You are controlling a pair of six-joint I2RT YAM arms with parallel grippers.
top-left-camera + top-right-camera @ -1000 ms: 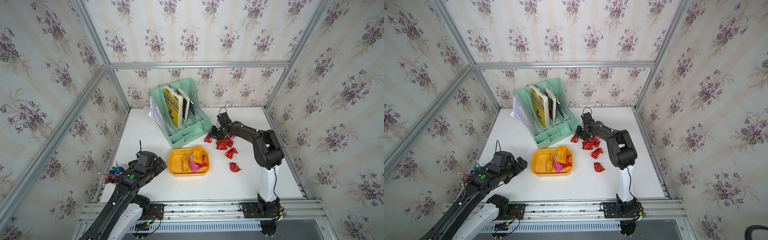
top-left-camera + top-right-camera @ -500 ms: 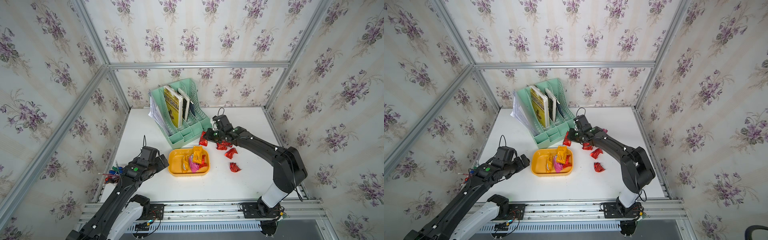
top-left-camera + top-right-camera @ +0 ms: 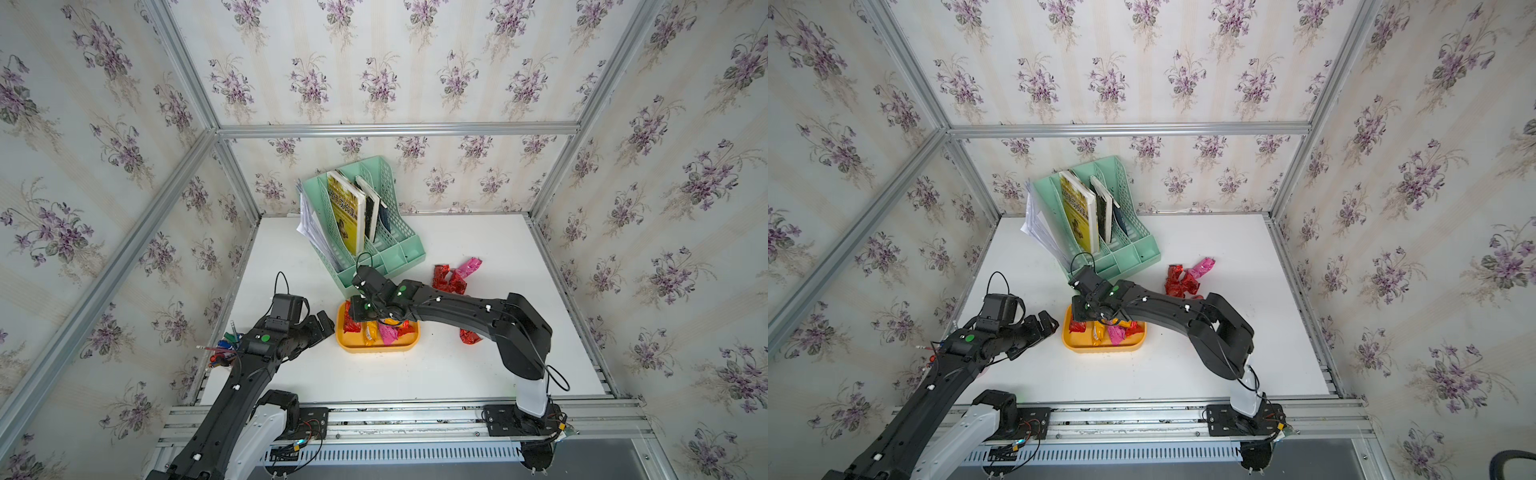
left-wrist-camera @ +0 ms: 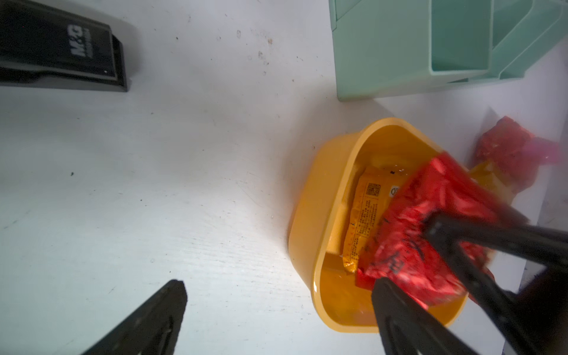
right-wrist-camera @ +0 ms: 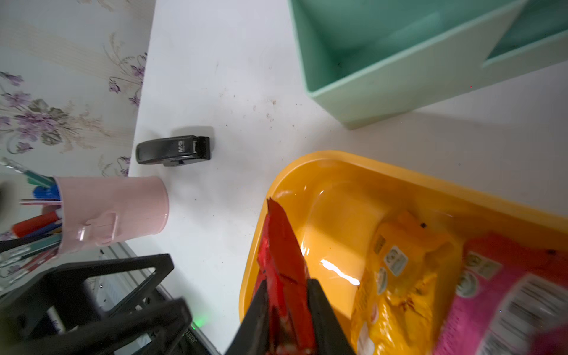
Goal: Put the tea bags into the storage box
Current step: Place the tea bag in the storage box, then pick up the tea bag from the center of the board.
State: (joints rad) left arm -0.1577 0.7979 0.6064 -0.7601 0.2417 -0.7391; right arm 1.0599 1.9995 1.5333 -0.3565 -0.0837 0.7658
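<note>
The storage box [image 3: 376, 348] [image 3: 1104, 349] is a shallow yellow-orange tray at mid table holding orange [image 5: 399, 270], pink [image 5: 507, 292] and red tea bags. My right gripper [image 3: 358, 316] [image 5: 287, 290] is shut on a red tea bag [image 5: 281, 242] [image 4: 430, 215] and hangs over the box's left end. My left gripper [image 3: 326, 322] [image 4: 278, 284] stands open and empty just left of the box [image 4: 310, 215]. More red tea bags [image 3: 449, 280] and a pink one [image 3: 469, 264] lie loose to the right. A single red one [image 3: 469, 336] shows beside the right arm.
A mint green file rack [image 3: 365, 224] with books stands right behind the box. A black stapler [image 5: 173, 150] and a pink pen cup [image 5: 113, 209] sit by the left table edge near the left arm.
My right arm has swung left from the loose pile to above the box, carrying the red tea bag. The left arm has stayed by the box's left end.
</note>
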